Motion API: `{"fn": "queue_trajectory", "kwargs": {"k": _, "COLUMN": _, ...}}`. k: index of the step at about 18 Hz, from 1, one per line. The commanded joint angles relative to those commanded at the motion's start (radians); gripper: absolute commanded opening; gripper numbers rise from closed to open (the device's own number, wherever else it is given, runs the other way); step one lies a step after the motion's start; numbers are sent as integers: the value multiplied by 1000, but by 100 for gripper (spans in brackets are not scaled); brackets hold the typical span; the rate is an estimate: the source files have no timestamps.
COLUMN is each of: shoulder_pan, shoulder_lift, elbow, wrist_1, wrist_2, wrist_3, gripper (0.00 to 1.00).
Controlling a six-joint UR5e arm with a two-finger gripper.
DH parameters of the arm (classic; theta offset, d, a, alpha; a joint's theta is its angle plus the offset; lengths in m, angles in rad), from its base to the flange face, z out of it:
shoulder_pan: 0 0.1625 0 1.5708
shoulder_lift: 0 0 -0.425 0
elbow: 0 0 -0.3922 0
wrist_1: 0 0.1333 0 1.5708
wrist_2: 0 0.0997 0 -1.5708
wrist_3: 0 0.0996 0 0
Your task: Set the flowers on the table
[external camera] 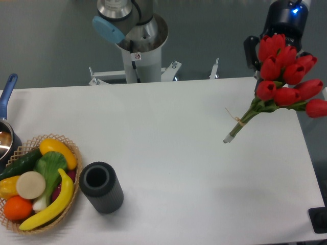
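The flowers [286, 76], a bunch of red tulips with green stems tied with tan twine, hang tilted over the far right of the white table [168, 132]. The heads are up at the right and the stem ends [228, 138] point down-left. The bunch looks lifted off the tabletop. My black gripper [278, 35], with a blue light on top, is right behind the tulip heads at the top right. Its fingertips are hidden by the blossoms, and it appears shut on the flowers. One black finger [250, 51] shows left of the heads.
A wicker basket [71, 153] of fruit and vegetables sits at the front left. A black hollow cylinder [102, 187] stands beside it. A pot with a blue handle [6, 94] is at the left edge. The arm's base [138, 46] stands behind the table. A dark object [319, 220] is at the front right corner.
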Motion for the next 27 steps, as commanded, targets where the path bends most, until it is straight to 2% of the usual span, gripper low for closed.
{"fn": "queue_trajectory", "kwargs": {"k": 5, "shoulder_pan": -9, "shoulder_lift": 15, "elbow": -9, "wrist_1": -2, "wrist_2": 23, "wrist_3": 3, "gripper": 37}}
{"fn": "queue_trajectory", "kwargs": {"k": 13, "shoulder_pan": -26, "shoulder_lift": 90, "elbow": -78, "wrist_1": -5, "wrist_2": 279, "wrist_3": 9, "gripper": 37}}
{"fn": "queue_trajectory", "kwargs": {"k": 21, "shoulder_pan": -176, "shoulder_lift": 106, "elbow": -152, "wrist_1": -28, "wrist_2": 609, "wrist_3": 15, "gripper": 36}}
{"fn": "queue_trajectory", "kwargs": {"k": 27, "shoulder_pan": -193, "shoulder_lift": 110, "elbow": -198, "wrist_1": -67, "wrist_2": 699, "wrist_3": 63, "gripper": 36}}
